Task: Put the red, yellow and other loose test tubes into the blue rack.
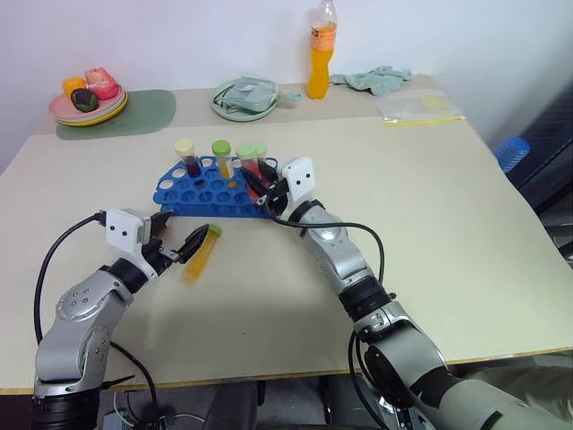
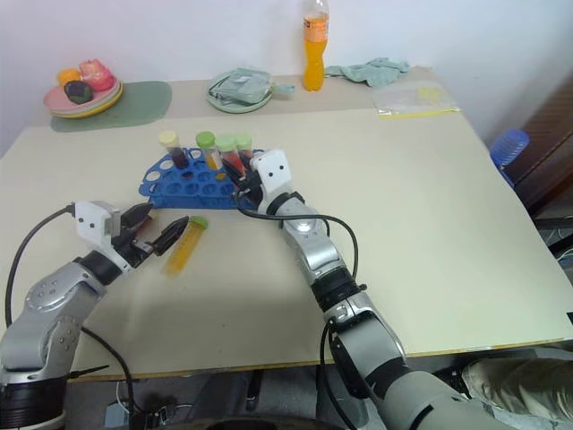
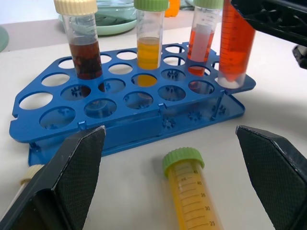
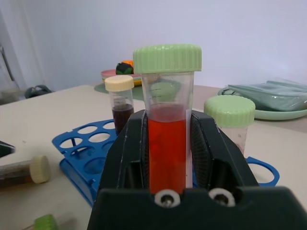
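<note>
Scale numbers 40, 35, 30, 25 printed on the lying yellow tube (image 3: 194, 199)

Rack (image 1: 201, 199) at table (image 1: 448, 224) centre, three tubes (image 1: 221, 158) upright in its far row; right gripper (image 1: 258, 186) at rack's right end, clamping a fourth tube (image 4: 168, 143) upright; loose tube (image 1: 202, 251) lying before rack, between left gripper's (image 1: 179, 244) spread fingers; bottle (image 1: 320, 49) behind.

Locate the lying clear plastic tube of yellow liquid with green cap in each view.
Left eye: yellow tube on the table, at the open left gripper's tips, nearer than the blue rack.
Right eye: same.
Left wrist: between the fingers.
Right wrist: probably the green cap at the edge.
Landmark: blue rack.
</note>
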Controlling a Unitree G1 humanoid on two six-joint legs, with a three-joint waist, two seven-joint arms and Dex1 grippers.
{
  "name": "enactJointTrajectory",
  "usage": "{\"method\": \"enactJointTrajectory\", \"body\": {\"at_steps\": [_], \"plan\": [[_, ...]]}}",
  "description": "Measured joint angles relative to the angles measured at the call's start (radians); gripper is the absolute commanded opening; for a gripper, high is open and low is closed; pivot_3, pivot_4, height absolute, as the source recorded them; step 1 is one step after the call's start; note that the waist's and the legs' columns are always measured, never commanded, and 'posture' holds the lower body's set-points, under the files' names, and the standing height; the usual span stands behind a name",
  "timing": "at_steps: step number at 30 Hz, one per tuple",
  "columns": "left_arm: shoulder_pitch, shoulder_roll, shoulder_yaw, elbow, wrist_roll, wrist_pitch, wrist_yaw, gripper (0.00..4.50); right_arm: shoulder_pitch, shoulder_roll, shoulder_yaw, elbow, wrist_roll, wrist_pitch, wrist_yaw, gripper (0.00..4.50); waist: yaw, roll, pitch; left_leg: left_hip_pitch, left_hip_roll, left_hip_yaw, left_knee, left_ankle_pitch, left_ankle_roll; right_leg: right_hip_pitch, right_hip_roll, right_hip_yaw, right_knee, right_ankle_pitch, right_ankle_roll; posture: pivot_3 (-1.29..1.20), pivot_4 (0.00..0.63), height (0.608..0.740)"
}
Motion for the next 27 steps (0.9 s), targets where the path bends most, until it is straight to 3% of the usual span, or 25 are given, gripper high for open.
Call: {"method": "enactJointTrajectory", "body": {"at_steps": [11, 18, 23, 27], "plan": [[-0.002, 0.008, -0.002, 0.0, -0.006, 0.004, -0.014, 4.5, -0.029, 0.034, -0.038, 0.107, -0.047, -0.06, -0.001, 0.83, -0.002, 0.0, 0.0, 0.0, 0.001, 0.001, 0.0, 0.0, 0.0, -0.001, 0.001, 0.001, 0.001, 0.0, -0.001, 0.0, 0.15, 0.74], [0.032, 0.003, -0.002, 0.0, -0.008, 0.007, -0.009, 4.5, 0.009, 0.034, -0.067, 0.045, -0.02, -0.07, 0.07, 4.08, -0.001, 0.0, 0.0, 0.0, 0.001, 0.001, 0.0, -0.001, 0.001, -0.001, 0.001, 0.002, 0.001, 0.0, -0.001, 0.0, 0.15, 0.74], [0.022, 0.053, -0.002, -0.046, -0.021, 0.137, 0.039, 4.5, 0.025, -0.015, -0.082, -0.168, -0.01, -0.04, 0.083, 4.08, 0.003, 0.0, 0.0, 0.0, 0.001, 0.001, 0.0, -0.002, 0.003, -0.001, 0.001, 0.001, 0.001, 0.0, -0.001, 0.0, 0.15, 0.74], [-0.1, 0.124, 0.001, -0.152, -0.073, 0.363, 0.132, 4.5, 0.079, -0.113, -0.091, -0.35, 0.023, 0.061, 0.147, 4.08, 0.007, 0.0, 0.0, 0.0, 0.0, 0.0, 0.001, -0.002, 0.004, 0.001, 0.001, 0.001, 0.0, 0.001, 0.0, 0.0, 0.15, 0.74]]}}
